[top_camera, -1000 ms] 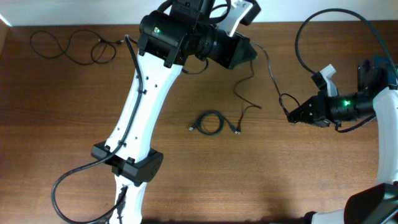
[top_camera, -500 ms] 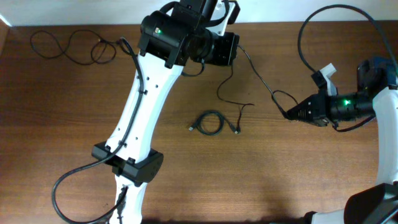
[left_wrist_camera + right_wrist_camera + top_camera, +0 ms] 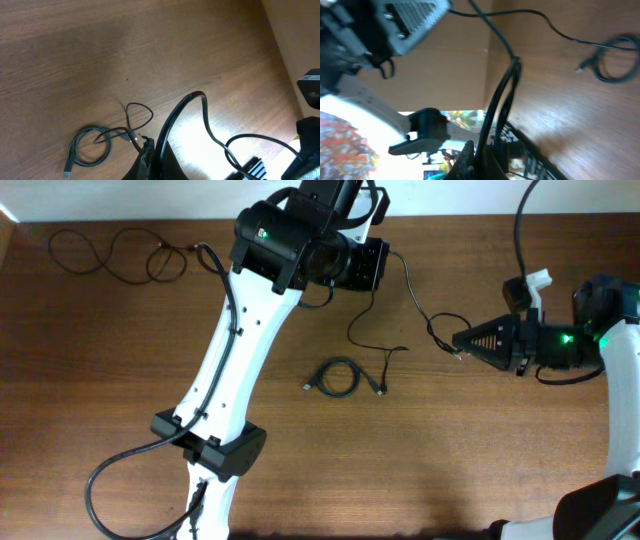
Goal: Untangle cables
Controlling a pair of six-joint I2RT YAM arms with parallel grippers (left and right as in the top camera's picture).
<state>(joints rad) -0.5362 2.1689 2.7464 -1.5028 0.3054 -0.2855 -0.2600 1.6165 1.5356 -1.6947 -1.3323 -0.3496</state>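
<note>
Far left, near the back edge of the wooden table (image 3: 500,460), a loose cable (image 3: 110,258) is laid in flat wavy loops, its long axis running left-right. It is thin, black and matte against the brown wood grain. Next, the left gripper (image 3: 148,150) is seen clamped on the held cable (image 3: 172,115), which is pinched between its fingertips. From there the cable's main span is drawn down and to the right toward the right gripper (image 3: 460,342). A slack tail is left curling on the table toward the near side. The tail's plug end lies just beside the coiled cable (image 3: 356,377) (contact between the two cannot be told). That coil is wound into a small flat oval ring at mid-table, with a plug pointing left. At the right, the right gripper is also closed on the held cable, and a short loop is bowed out at its tips.
</note>
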